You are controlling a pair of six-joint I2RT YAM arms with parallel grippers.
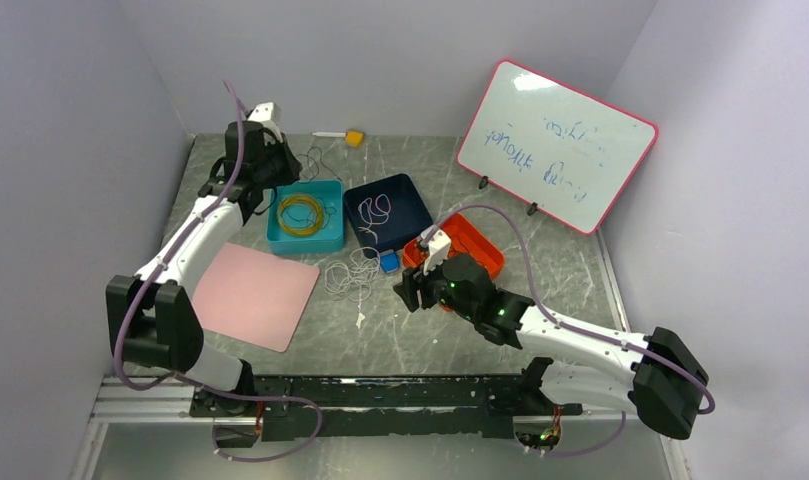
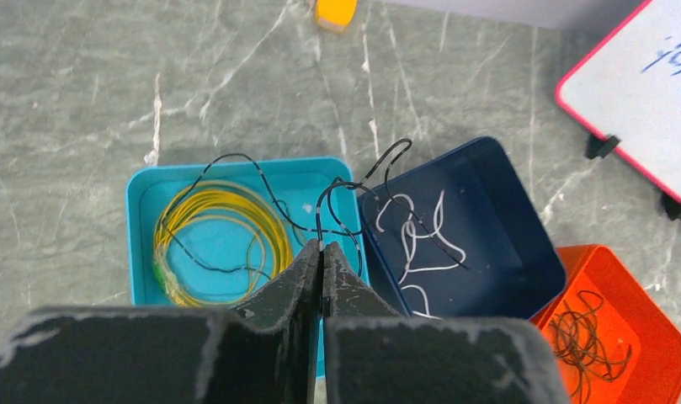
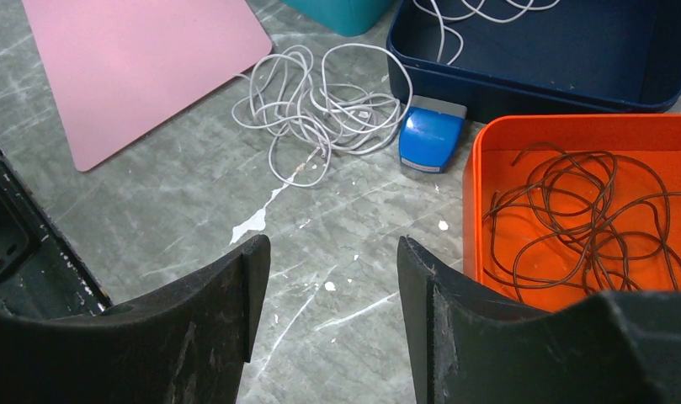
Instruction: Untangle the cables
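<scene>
Left gripper: the left gripper (image 2: pixel 321 249) has its jaws pressed together, pinching a thin black cable (image 2: pixel 318 217) that rises straight out of the tips.
Black cable: one run of it trails across the yellow coil (image 2: pixel 219 195) in the teal tray (image 2: pixel 236 166). The other hangs in the air from the gripper, behind the trays.
Step in hand: probably laying the black cable into the teal tray.
How to lay it: lower it slowly into the teal tray, then let go. A sideways tug would likely drag the yellow coil along.
What to watch: the crossings over the yellow coil. If a yellow turn shifts with the black one, pause and take a new line.
Right gripper: the right gripper (image 3: pixel 330 252) hangs with its jaws wide and nothing between them, above bare table (image 3: pixel 337 219).
Its surroundings: the orange tray (image 3: pixel 476 168) holding a brown cable (image 3: pixel 589 210) is just to one side. The white tangle (image 3: pixel 320 105) lies ahead, touching a blue block (image 3: pixel 429 139) and near the pink mat (image 3: pixel 143 59).
Use for it: it is free to pin down whichever strand springs out.
Remaining: the white tangle looks unsorted, so much of the task seems undone.
</scene>
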